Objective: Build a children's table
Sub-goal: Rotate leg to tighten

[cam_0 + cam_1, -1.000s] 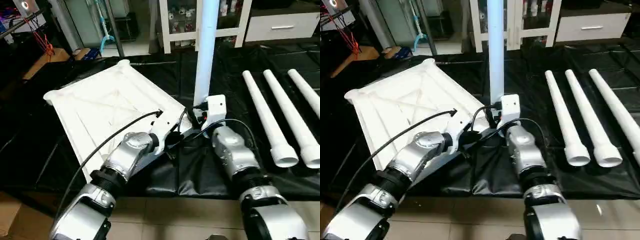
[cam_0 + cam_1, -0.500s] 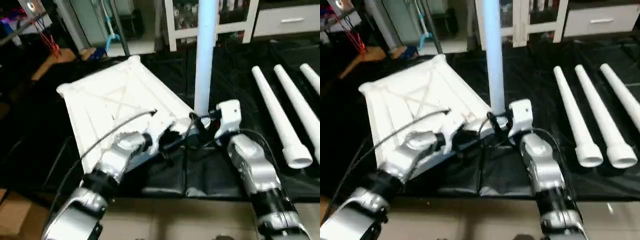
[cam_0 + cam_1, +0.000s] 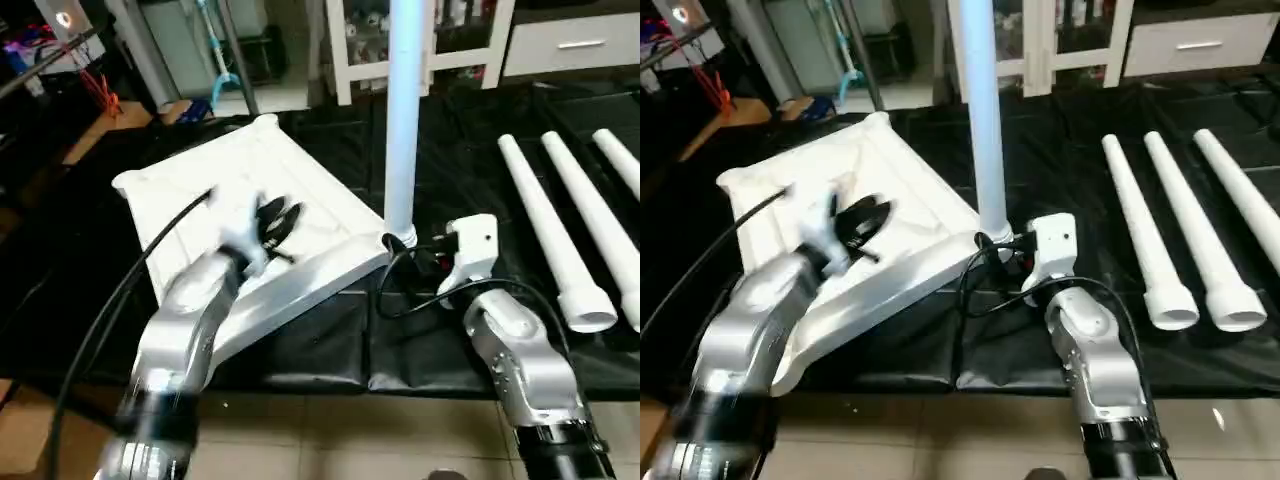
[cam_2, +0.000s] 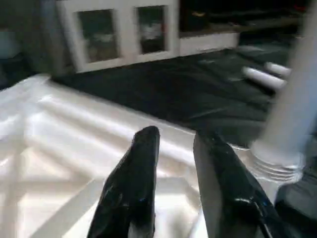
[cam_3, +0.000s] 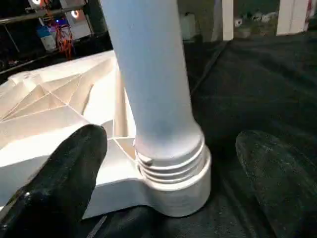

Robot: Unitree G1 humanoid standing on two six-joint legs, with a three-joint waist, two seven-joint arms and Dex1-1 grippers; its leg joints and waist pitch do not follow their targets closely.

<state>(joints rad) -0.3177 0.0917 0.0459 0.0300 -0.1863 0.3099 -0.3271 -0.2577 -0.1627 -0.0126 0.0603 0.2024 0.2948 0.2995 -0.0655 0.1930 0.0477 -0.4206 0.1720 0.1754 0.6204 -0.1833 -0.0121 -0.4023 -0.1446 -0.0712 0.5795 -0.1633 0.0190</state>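
Head view: I see tabletop (image 3: 240, 190) lying underside up on black sheet (image 3: 330, 340). One leg (image 3: 403, 110) stands upright in right corner socket. Three loose legs (image 3: 545, 230) lie side by side on sheet, well apart to right. Left gripper (image 3: 277, 222) above ribbed underside, fingers slightly parted, empty. Right gripper (image 3: 425, 262) just beside standing leg's base.

Left wrist view: fingers (image 4: 138, 183) narrowly apart over ribs, nothing between.

Right wrist view: fingers (image 5: 69, 183) spread wide either side of leg base (image 5: 171, 168), not touching.
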